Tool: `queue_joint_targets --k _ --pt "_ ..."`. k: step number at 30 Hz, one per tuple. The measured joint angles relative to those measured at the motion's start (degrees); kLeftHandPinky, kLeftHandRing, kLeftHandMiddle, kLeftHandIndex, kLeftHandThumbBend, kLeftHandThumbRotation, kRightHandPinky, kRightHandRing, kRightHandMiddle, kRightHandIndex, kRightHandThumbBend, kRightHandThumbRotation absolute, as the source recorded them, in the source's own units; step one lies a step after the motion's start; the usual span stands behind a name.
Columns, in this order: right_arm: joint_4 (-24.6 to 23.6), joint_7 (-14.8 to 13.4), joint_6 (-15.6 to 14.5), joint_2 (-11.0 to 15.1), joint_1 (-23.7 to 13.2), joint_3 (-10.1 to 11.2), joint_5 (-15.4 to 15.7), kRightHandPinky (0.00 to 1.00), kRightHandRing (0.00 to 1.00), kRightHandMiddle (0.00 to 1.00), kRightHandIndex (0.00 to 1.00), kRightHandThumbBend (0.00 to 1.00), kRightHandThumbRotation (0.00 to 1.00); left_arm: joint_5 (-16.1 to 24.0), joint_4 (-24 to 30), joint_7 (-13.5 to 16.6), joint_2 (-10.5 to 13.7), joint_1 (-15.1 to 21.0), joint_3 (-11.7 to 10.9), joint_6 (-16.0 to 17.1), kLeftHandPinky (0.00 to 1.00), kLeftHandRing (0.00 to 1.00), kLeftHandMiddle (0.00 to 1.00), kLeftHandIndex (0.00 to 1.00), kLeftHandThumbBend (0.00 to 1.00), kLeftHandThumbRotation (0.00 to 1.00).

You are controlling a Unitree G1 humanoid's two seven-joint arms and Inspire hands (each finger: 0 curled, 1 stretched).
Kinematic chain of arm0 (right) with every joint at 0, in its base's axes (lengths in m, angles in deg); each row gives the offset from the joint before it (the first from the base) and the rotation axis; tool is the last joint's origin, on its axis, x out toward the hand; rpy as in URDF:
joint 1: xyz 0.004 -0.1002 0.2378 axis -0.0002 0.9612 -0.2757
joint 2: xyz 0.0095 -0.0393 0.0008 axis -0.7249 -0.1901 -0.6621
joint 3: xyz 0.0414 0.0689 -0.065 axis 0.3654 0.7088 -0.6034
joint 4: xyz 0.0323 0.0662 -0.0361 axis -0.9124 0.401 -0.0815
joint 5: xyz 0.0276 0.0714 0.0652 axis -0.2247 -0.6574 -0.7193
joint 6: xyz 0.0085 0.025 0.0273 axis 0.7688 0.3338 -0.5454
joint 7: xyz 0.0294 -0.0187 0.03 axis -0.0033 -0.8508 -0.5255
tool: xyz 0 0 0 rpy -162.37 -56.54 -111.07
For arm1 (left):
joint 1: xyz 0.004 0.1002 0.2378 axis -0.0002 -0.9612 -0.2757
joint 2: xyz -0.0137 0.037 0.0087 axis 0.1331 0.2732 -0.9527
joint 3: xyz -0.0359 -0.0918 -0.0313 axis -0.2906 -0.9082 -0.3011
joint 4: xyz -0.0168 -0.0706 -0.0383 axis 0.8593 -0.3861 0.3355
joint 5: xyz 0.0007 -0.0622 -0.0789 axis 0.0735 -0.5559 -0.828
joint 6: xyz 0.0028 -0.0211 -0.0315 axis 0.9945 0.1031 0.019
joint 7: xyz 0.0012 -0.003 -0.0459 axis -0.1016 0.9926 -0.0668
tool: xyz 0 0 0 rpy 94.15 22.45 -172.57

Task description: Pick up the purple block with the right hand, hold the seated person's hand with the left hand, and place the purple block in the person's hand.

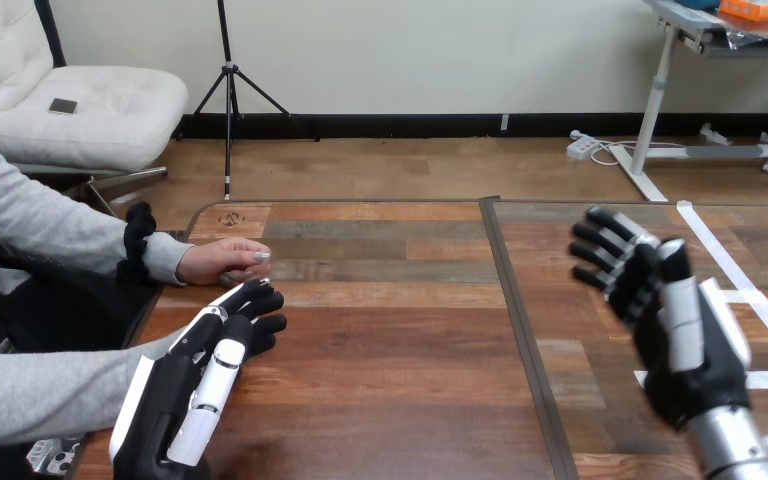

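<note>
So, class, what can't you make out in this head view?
- Underside of the person's hand on the brown wooden table: hidden by the hand itself.
- Palm of the robot's black-and-white right hand: partly hidden behind the thumb.
- End of the nearer grey sleeve: behind the robot's black-and-white left hand.

Lab workspace, wooden table (380, 400), white tape marks (705, 240)
</note>
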Motion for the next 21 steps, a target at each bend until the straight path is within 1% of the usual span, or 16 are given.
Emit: queue_joint_targets --k 5,9,16,19,21 --pt "3.37 -1.26 2.07 1.20 -2.17 1.19 0.88 0.85 0.85 0.85 0.85 0.80 0.96 0.12 0.00 -0.05 0.01 0.08 0.00 0.01 0.81 0.79 0.81 0.80 0.37 0.81" --pt "7.00 -2.03 3.46 2.13 -4.24 2.09 0.91 0.86 0.86 0.86 0.86 0.79 0.94 0.11 0.00 -0.11 0.01 0.18 0.00 0.01 0.81 0.79 0.81 0.80 0.38 0.81" --pt "12.71 -3.31 4.32 3.98 -7.29 3.48 1.08 0.86 0.87 0.87 0.86 0.80 0.91 0.21 0.00 -0.09 0.01 0.33 0.00 0.01 0.81 0.79 0.81 0.80 0.39 0.81" --pt "15.27 -4.21 5.12 4.92 -8.42 3.90 1.80 0.85 0.87 0.87 0.86 0.80 0.90 0.21 0.00 -0.09 0.00 0.34 0.00 0.01 0.81 0.79 0.81 0.80 0.39 0.81" --pt "16.81 -4.79 5.74 5.52 -9.07 4.13 2.27 0.84 0.87 0.86 0.86 0.78 0.90 0.20 0.00 -0.09 0.00 0.34 0.00 0.01 0.80 0.79 0.81 0.80 0.39 0.80"
